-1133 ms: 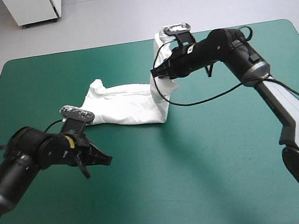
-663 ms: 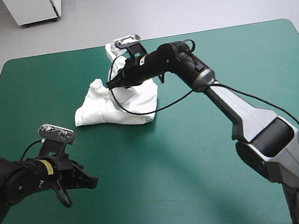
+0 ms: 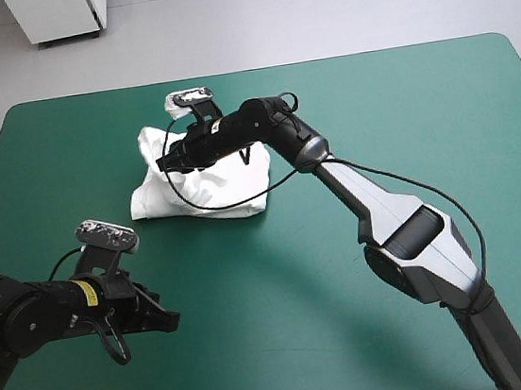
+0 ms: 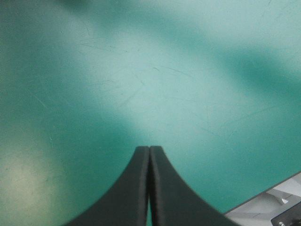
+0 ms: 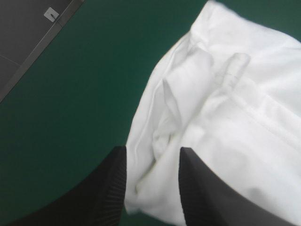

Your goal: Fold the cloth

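Note:
The white T-shirt (image 3: 227,191) lies as a folded bundle on the teal-green cover, left of the table's middle and toward the far side. My right gripper (image 3: 168,162) reaches across the bundle to its far left part. In the right wrist view the right gripper (image 5: 151,150) has its black fingers (image 5: 110,183) standing apart, a rumpled fold of the T-shirt (image 5: 244,108) between and ahead of them. My left gripper (image 3: 166,319) hovers high over bare cover near the front left, well apart from the shirt. The left gripper (image 4: 149,149) is shut on nothing.
Teal-green cover (image 3: 406,139) surrounds the bundle on all sides. The table's edge (image 4: 263,207) shows close beside the left gripper in the left wrist view. A white cabinet (image 3: 58,15) stands on the floor beyond the far left edge.
The right gripper carried the shirt's raised right end leftward over the rest, making a shorter bundle, and its fingers now stand apart. The left gripper drew back toward the front left.

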### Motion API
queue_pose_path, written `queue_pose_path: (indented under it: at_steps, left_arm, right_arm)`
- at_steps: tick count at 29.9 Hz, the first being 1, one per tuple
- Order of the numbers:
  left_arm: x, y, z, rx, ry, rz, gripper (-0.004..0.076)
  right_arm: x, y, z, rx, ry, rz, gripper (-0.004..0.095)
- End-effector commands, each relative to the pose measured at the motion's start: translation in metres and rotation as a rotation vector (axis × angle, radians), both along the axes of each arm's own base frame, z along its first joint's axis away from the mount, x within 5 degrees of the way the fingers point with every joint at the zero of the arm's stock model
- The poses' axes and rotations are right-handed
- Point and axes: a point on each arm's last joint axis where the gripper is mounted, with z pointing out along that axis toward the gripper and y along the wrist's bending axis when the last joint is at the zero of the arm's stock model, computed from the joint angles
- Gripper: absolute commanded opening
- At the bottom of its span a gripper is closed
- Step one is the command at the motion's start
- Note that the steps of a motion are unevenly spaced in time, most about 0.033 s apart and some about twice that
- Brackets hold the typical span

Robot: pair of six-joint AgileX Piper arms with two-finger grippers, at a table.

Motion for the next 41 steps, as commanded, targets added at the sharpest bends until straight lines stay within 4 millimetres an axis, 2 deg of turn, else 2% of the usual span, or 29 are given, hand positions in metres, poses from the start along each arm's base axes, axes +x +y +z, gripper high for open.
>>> queue_pose_path:
  at_steps: [1, 11, 16, 24, 31, 34, 41]
  left_arm:
    - [0.001, -0.002, 0.011, -0.058, -0.066, 0.008, -0.0022]
    - [0.001, -0.003, 0.011, -0.065, -0.066, 0.007, -0.0022]
    - [0.001, -0.003, 0.011, -0.079, -0.056, 0.025, -0.0022]
    - [0.001, -0.004, 0.011, -0.085, -0.052, 0.029, -0.0022]
    - [0.001, -0.004, 0.011, -0.085, -0.052, 0.029, -0.0022]
    - [0.001, -0.004, 0.011, -0.087, -0.051, 0.028, -0.0022]
    - [0.003, -0.003, 0.012, -0.082, -0.071, 0.032, -0.0022]
  right_arm:
    - [-0.015, -0.012, 0.059, 0.093, -0.092, 0.007, 0.0403]
    - [-0.017, -0.030, 0.049, -0.168, -0.024, -0.050, 0.0396]
    - [-0.012, -0.052, 0.040, -0.291, 0.065, -0.075, 0.0396]
    - [0.008, -0.094, 0.056, -0.275, 0.066, -0.199, 0.0396]
    - [0.018, -0.109, 0.056, -0.262, 0.083, -0.234, 0.0396]
    - [0.021, -0.112, 0.046, -0.290, 0.104, -0.243, 0.0396]
    - [0.026, -0.116, 0.006, -0.350, 0.231, -0.223, 0.0397]
